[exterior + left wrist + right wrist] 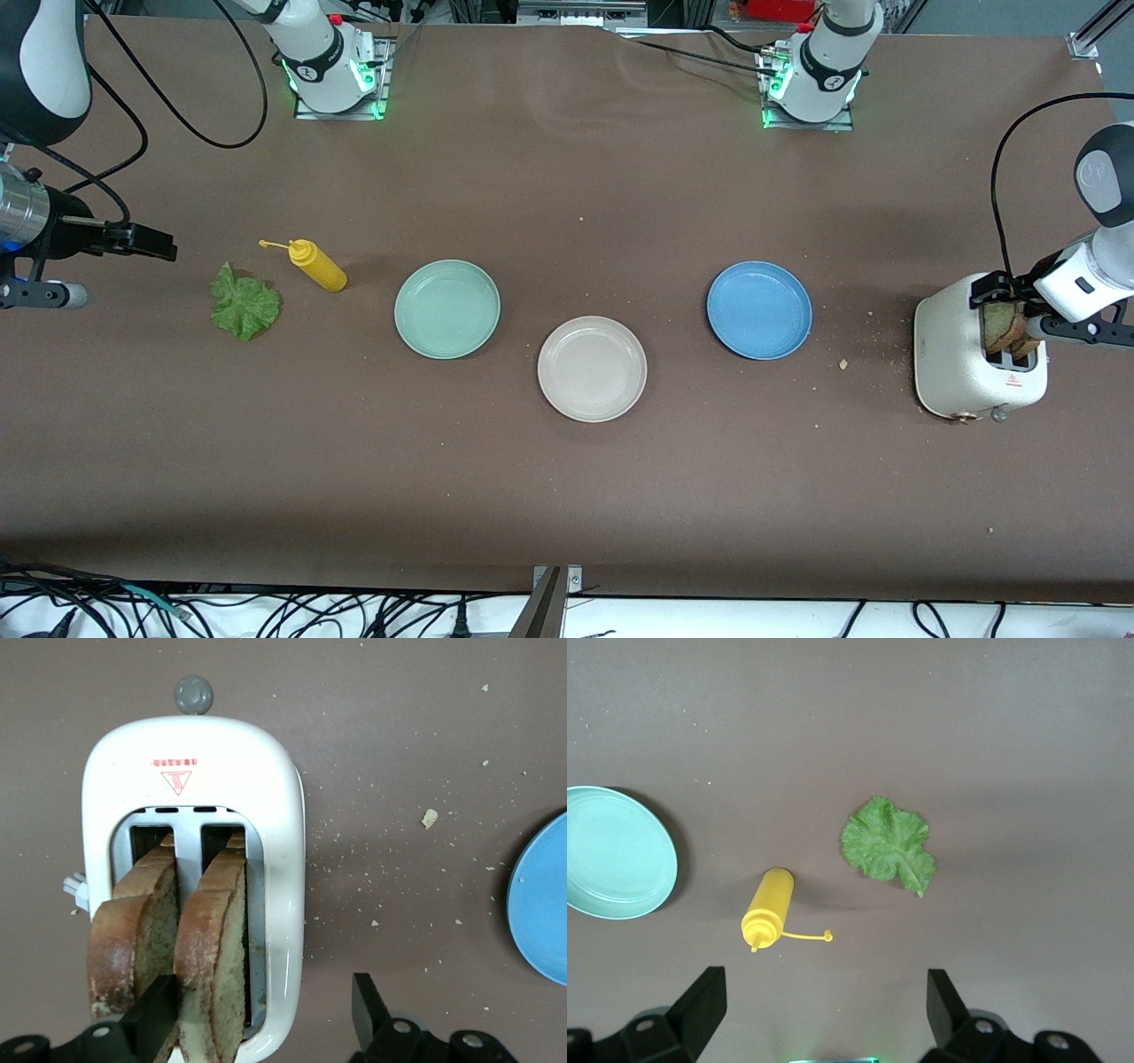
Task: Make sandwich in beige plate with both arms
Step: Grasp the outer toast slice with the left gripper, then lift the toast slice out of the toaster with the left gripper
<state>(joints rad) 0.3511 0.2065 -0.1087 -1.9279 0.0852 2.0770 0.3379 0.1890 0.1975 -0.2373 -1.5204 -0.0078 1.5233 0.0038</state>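
Two slices of tan bread stand in the slots of a white toaster at the left arm's end of the table. My left gripper is open over the toaster. In the left wrist view, one of its fingers is between the two slices and the other is outside the toaster. The green lettuce leaf lies flat near the right arm's end and shows in the right wrist view. My right gripper hangs open and empty, off to the side of the leaf. The beige plate is empty mid-table.
A mint-green plate and a blue plate flank the beige plate, slightly farther from the camera. A yellow squeeze bottle lies on its side between the lettuce and the mint plate. Crumbs are scattered between the blue plate and the toaster.
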